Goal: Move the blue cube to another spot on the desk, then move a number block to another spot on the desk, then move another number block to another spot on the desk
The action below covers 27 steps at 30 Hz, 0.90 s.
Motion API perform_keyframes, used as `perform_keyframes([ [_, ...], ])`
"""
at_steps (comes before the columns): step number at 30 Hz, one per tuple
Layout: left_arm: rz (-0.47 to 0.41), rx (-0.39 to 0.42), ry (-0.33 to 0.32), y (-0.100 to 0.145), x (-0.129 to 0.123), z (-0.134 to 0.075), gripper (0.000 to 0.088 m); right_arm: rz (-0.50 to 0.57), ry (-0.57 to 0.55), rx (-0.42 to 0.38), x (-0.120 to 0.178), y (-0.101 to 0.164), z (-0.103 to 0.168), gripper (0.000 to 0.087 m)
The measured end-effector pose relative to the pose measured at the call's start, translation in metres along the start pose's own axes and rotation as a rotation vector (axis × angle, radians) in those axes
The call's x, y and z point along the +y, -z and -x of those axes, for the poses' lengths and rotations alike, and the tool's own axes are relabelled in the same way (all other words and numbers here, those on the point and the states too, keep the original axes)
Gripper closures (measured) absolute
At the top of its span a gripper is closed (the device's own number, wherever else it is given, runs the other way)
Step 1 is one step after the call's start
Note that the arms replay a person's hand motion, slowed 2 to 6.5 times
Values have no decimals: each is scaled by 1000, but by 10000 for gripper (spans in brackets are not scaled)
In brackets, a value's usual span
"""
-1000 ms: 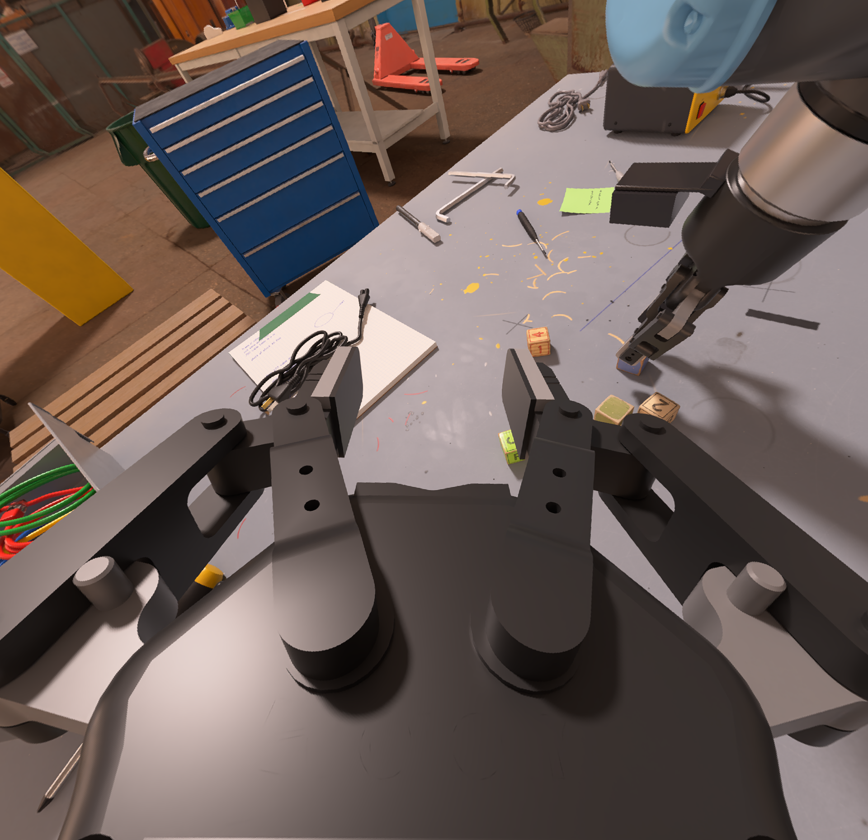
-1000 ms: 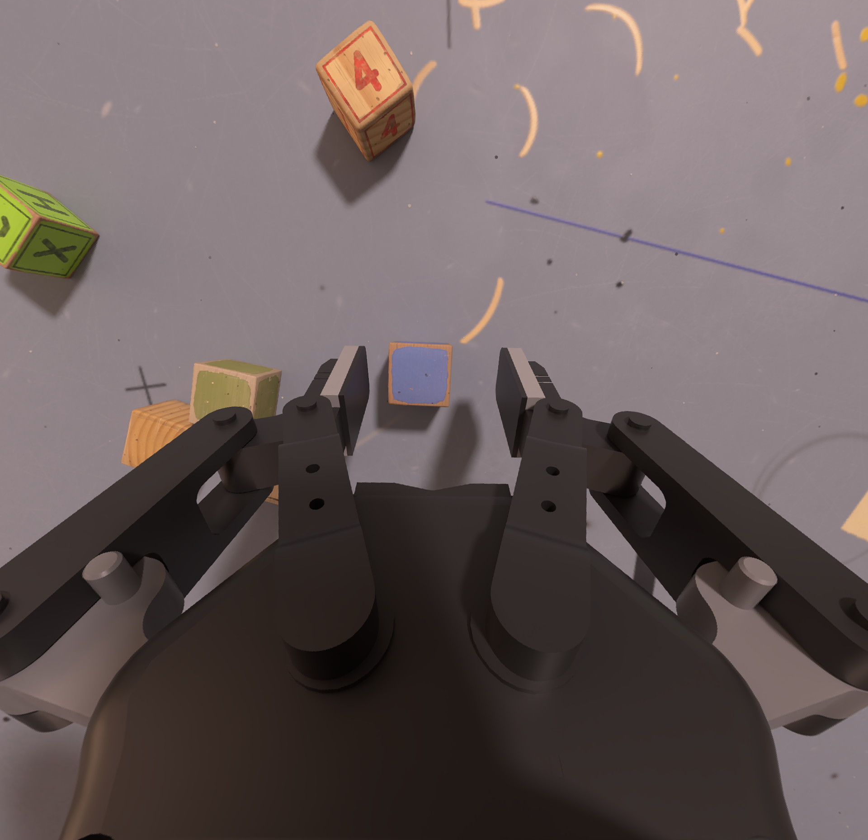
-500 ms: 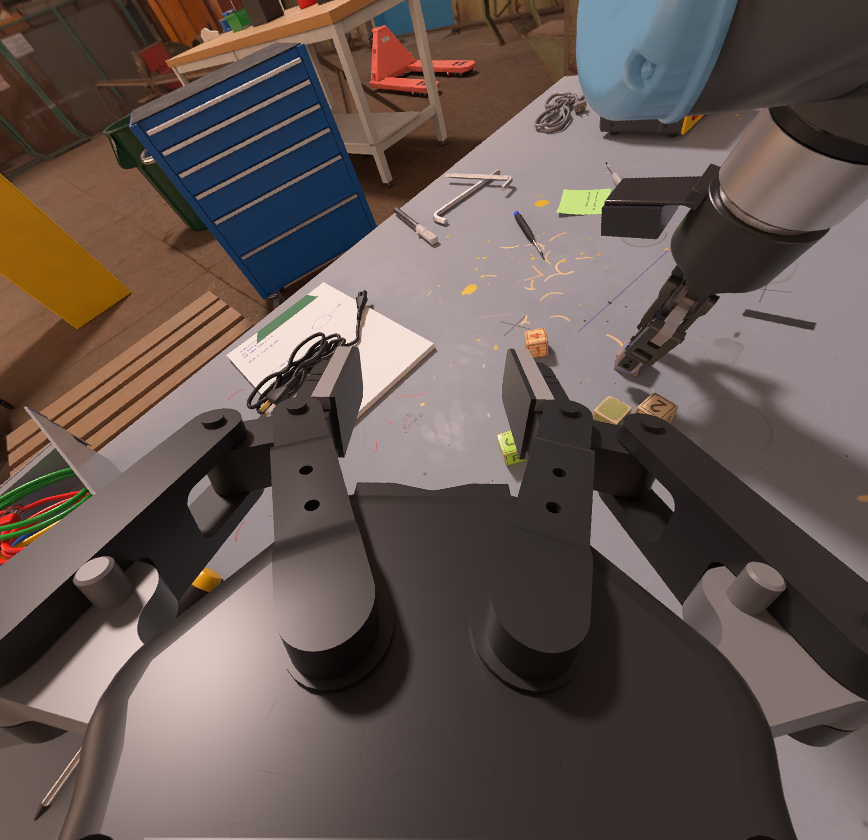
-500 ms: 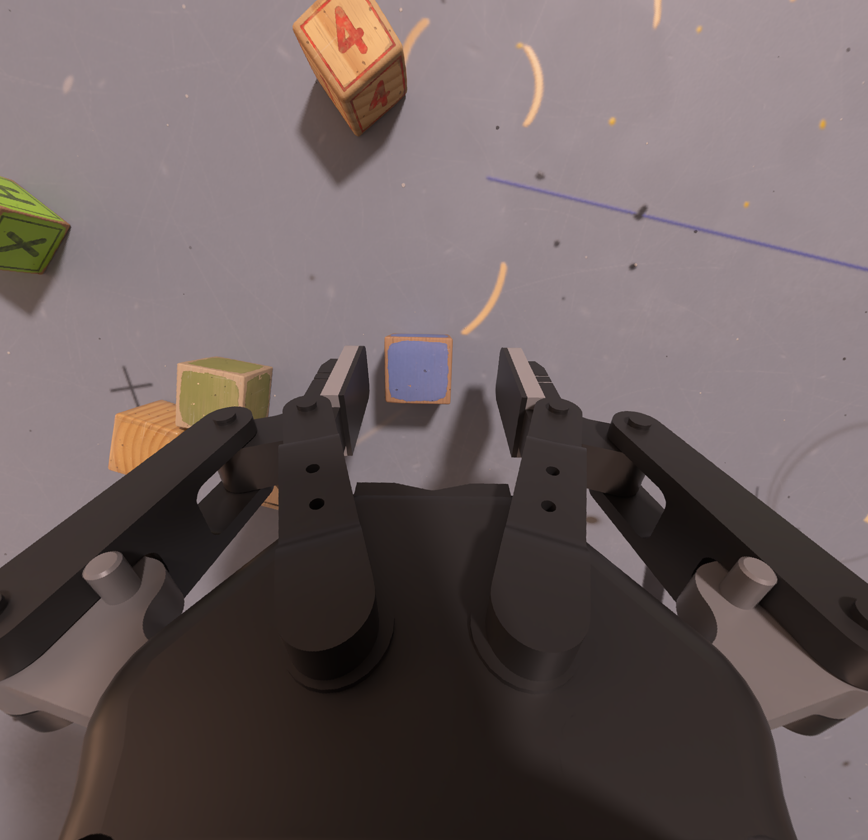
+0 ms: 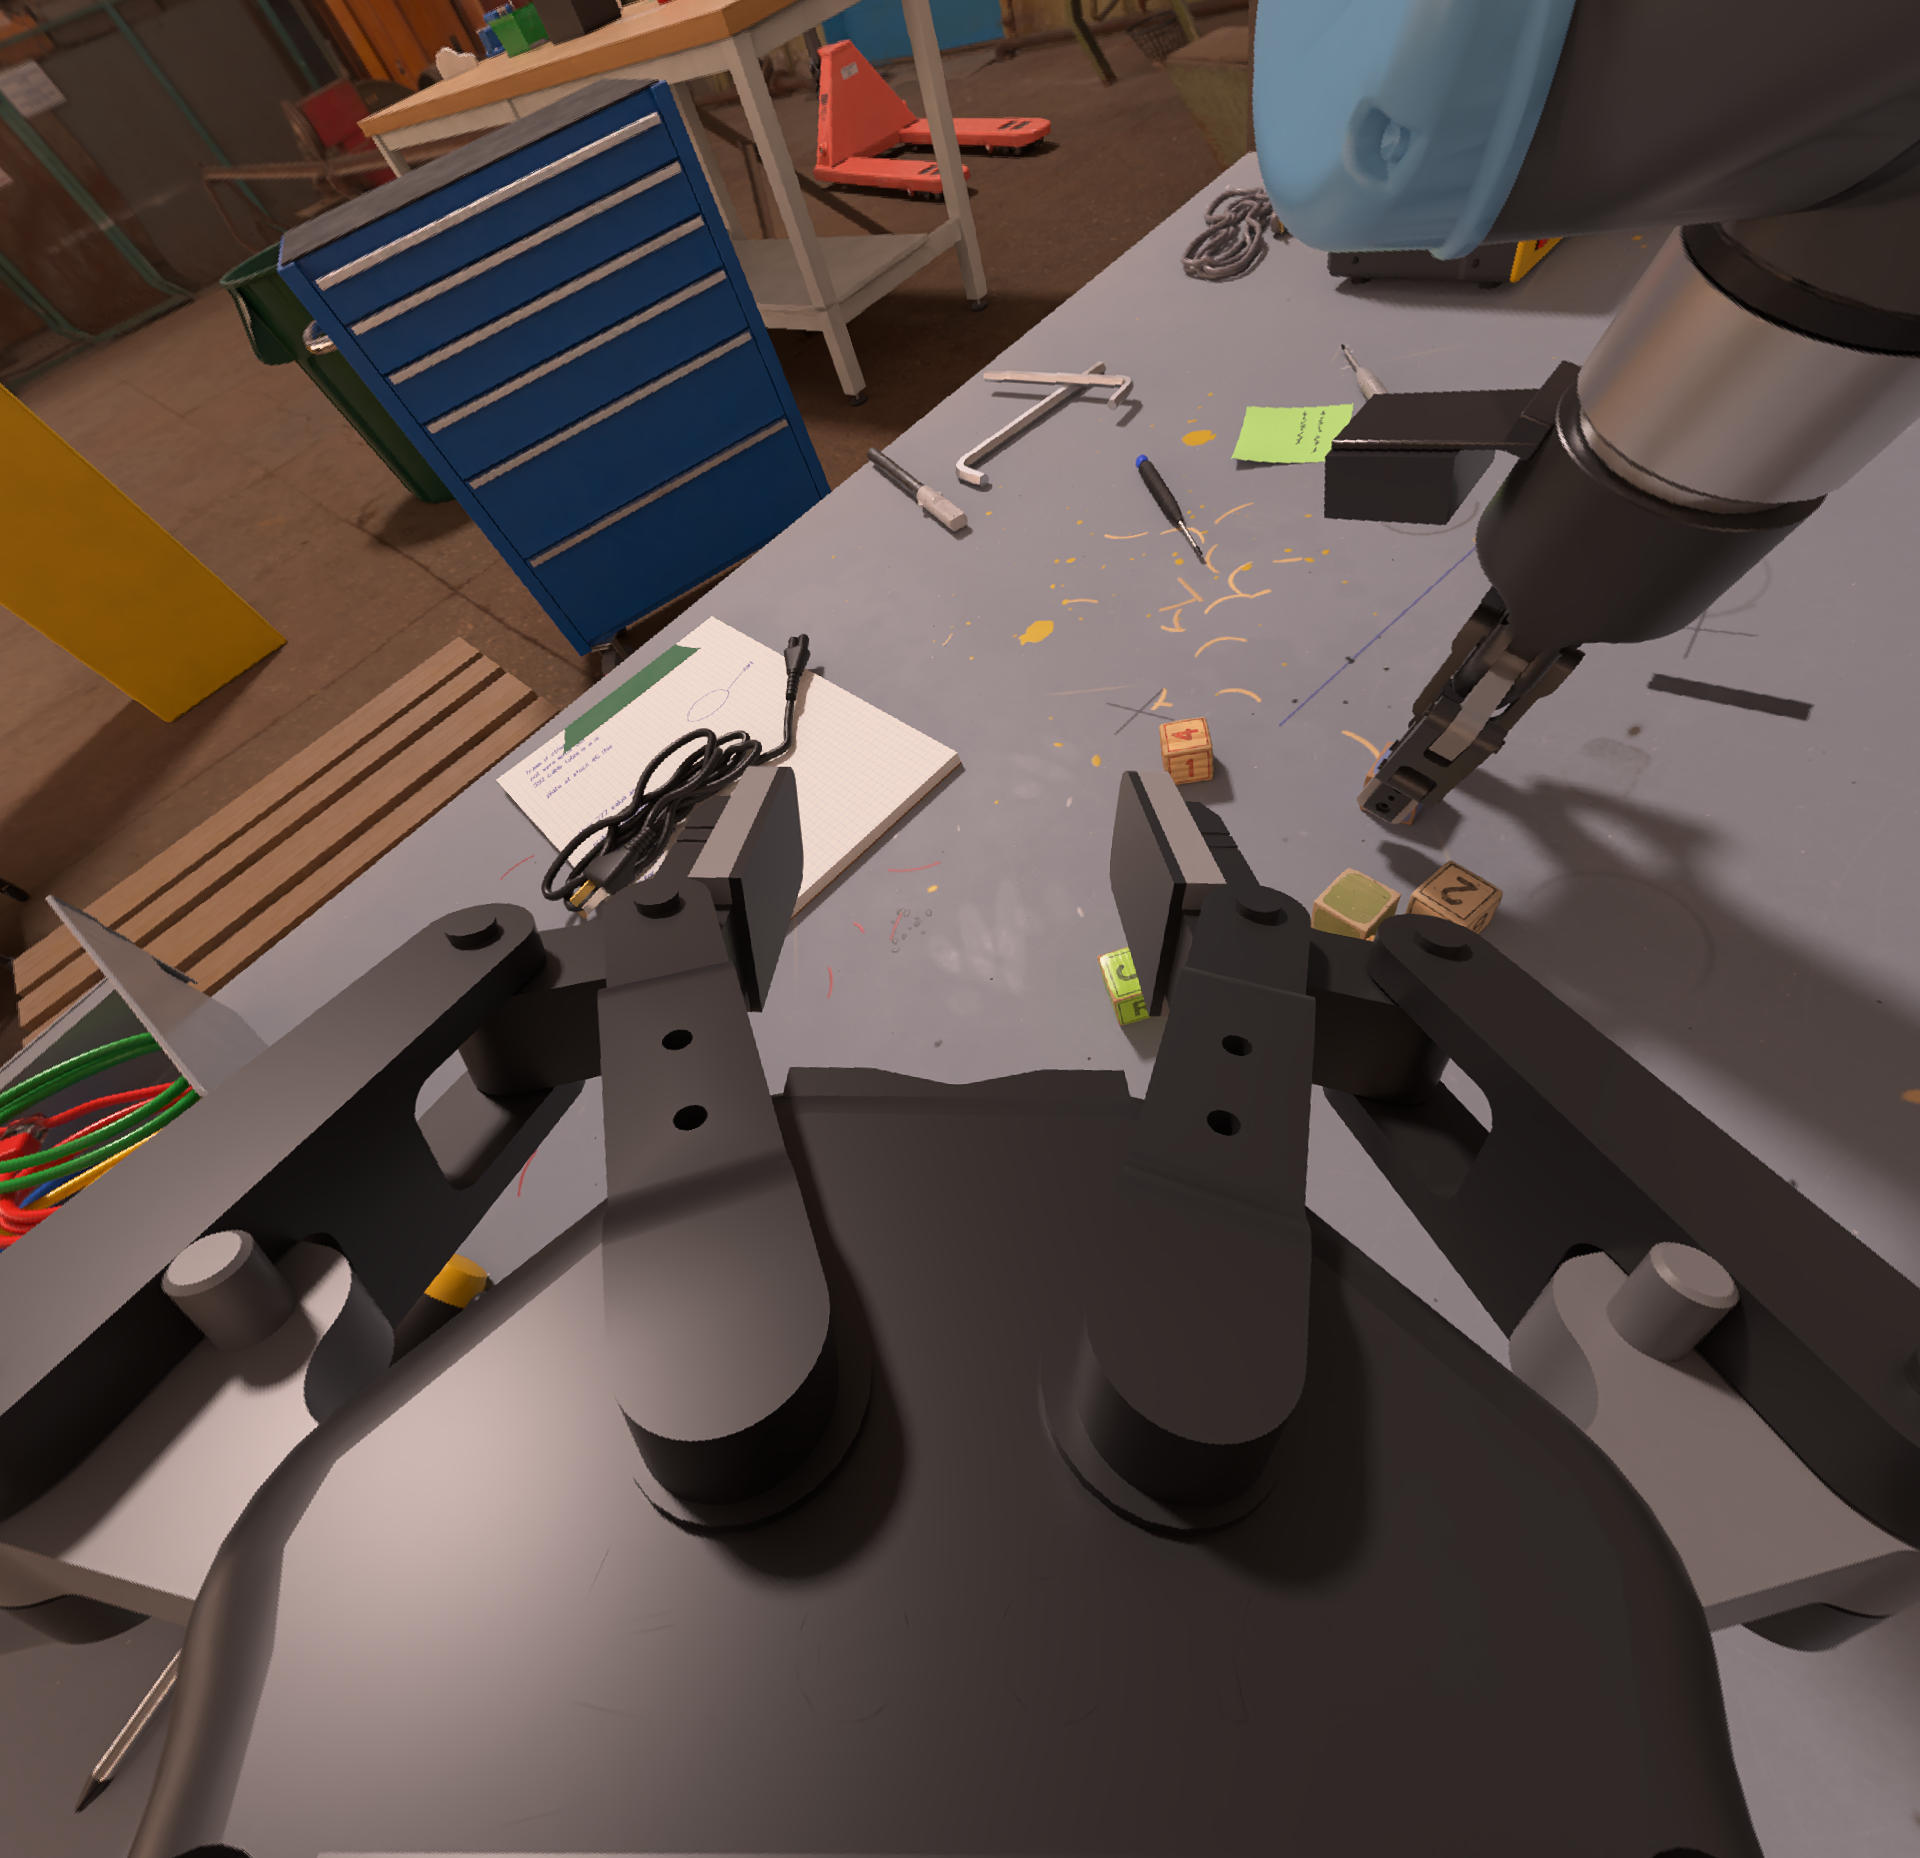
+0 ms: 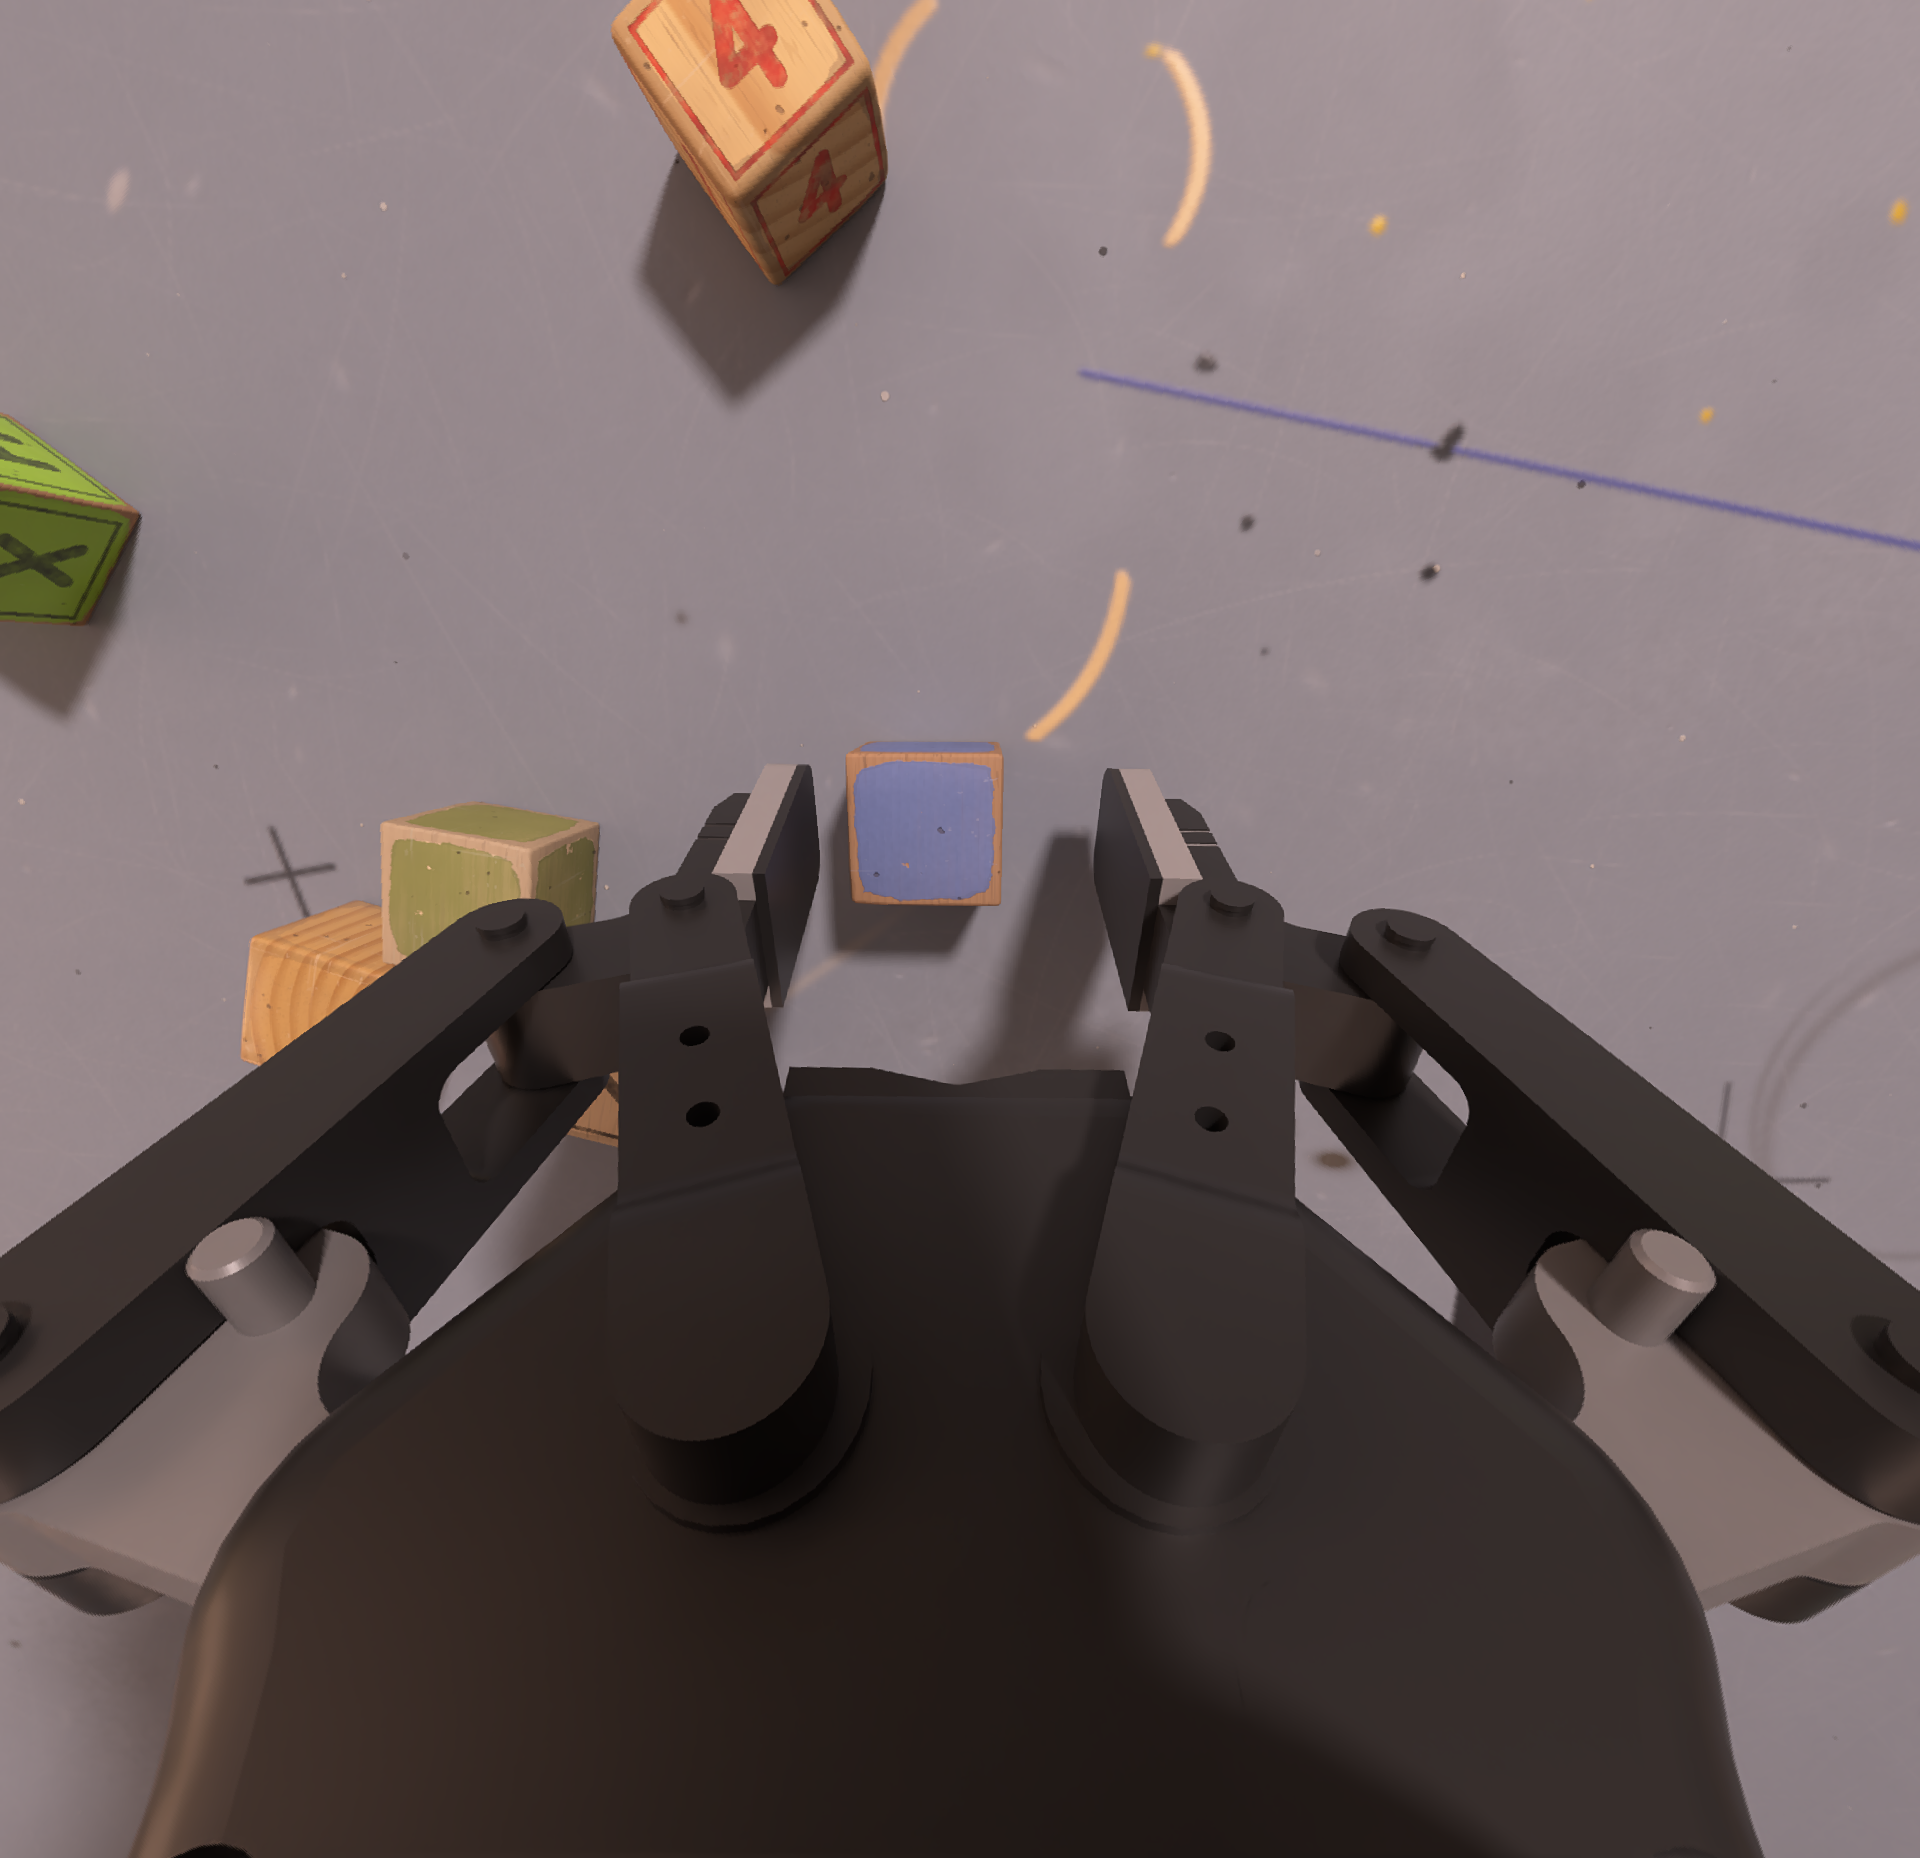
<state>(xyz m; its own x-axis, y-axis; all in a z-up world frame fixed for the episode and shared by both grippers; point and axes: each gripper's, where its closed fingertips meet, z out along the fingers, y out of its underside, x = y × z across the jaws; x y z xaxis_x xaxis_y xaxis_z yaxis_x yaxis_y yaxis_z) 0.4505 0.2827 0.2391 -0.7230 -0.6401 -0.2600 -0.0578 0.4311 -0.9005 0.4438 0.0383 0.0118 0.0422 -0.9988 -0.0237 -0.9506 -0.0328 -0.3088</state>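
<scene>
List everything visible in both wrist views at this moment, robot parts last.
Blue-faced wooden cube: 1, between the open right fingers, on the grey desk.
Red-numbered wooden block: 1, beyond it.
Olive-green wooden block: 1, left.
Dark-numbered plain wooden block: 1, beside olive one.
Bright green lettered block: 1, far left.
White notepad: 1, under black cable.
Blue drawer cabinet: 1, floor.
Left gripper: open, empty.
Right gripper: open.
</scene>
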Motion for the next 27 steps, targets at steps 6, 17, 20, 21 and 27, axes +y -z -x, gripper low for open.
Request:
perform_keyframes([
  [6,6,-1,-2,-2,2,0,338,14,-9,-17,1,-2,1,411],
  [17,17,-4,-3,-6,4,-1,340,20,-5,-58,2,-4,5,612],
  [20,21,-4,-5,-7,5,-1,341,19,-7,-61,2,-4,5,614],
  [21,22,-3,-5,-7,6,-1,341,19,-7,-61,1,-4,5,613],
  [27,30,-4,-10,-10,7,-2,342,19,-2,-63,2,-3,4,613],
])
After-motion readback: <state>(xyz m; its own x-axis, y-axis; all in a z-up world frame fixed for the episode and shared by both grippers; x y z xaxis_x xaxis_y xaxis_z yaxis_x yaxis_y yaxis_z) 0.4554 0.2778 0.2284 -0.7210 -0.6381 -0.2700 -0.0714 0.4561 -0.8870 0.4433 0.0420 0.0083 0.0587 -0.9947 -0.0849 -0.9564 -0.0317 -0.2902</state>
